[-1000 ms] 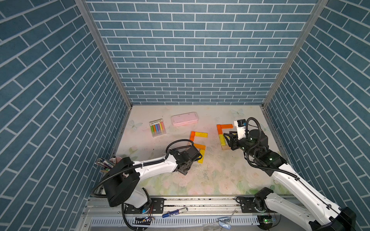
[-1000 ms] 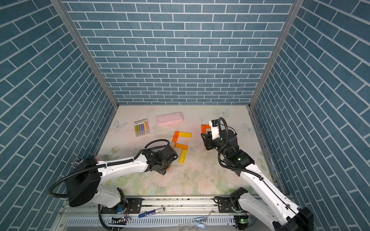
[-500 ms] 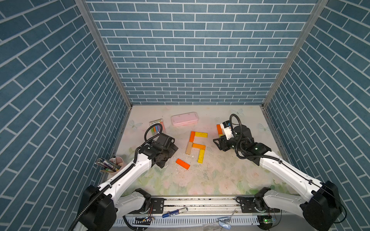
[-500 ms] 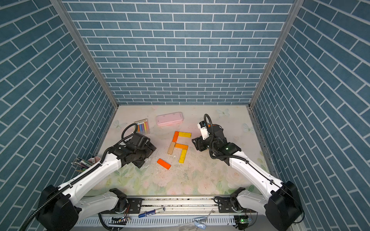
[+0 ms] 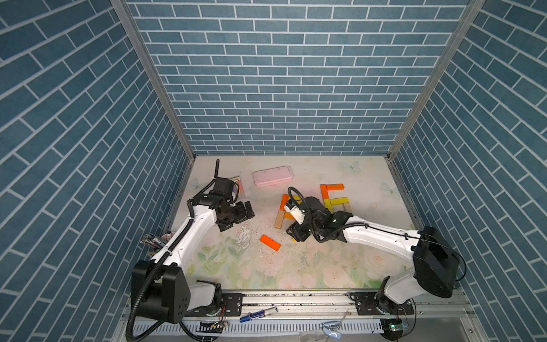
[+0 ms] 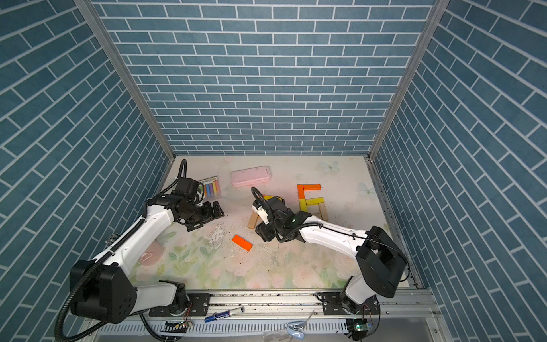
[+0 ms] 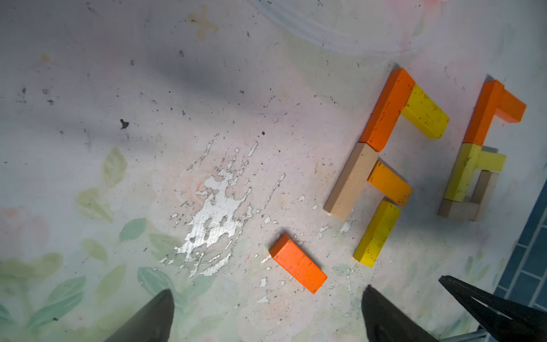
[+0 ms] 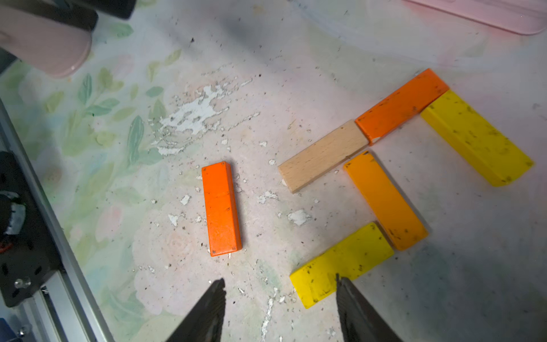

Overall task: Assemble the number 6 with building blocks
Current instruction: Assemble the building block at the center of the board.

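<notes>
Number 6 (image 8: 384, 201): unfinished, five bars laid mid-worktop; its foot gapes between the tan bar (image 8: 322, 155) and the lower yellow bar (image 8: 343, 263).
Second figure (image 5: 334, 201): six bars with a closed loop, just beside the first on the right arm's side.
Missing piece: loose orange block (image 5: 270, 243), flat on the worktop (image 5: 266, 272), apart from the figure.
Long axis: skewed to the gap it must close, so a turn looks needed.
Right hand (image 8: 279, 284): half spread, empty, one fingertip over the yellow bar's end; not touching it.
Left hand (image 7: 268, 291): spread wide, empty, near the chalk pack (image 6: 210, 189).
Bearing: the block lies between the hands, to the left of the right hand and a little nearer it, so this is likely the right arm's pick.
</notes>
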